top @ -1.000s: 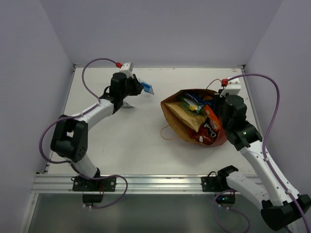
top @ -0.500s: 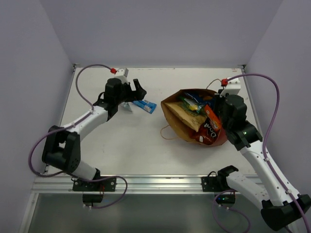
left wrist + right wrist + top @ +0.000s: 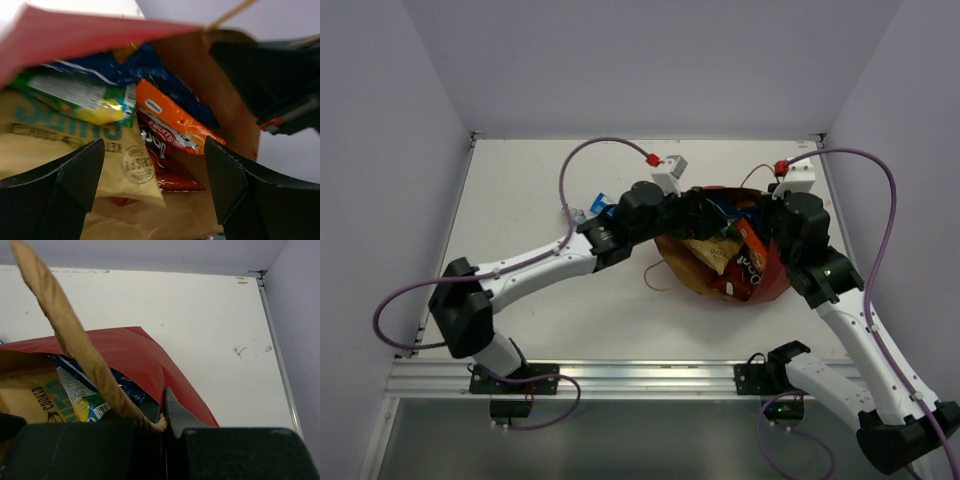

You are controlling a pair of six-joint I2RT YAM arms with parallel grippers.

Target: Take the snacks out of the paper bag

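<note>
Left wrist: snacks in paper bag before spread fingers

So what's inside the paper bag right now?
The paper bag holds a tan bag with teal print, a green pack lying on it, a blue bag behind, an orange packet and a red chip bag under that. Whatever lies deeper is covered.
</note>
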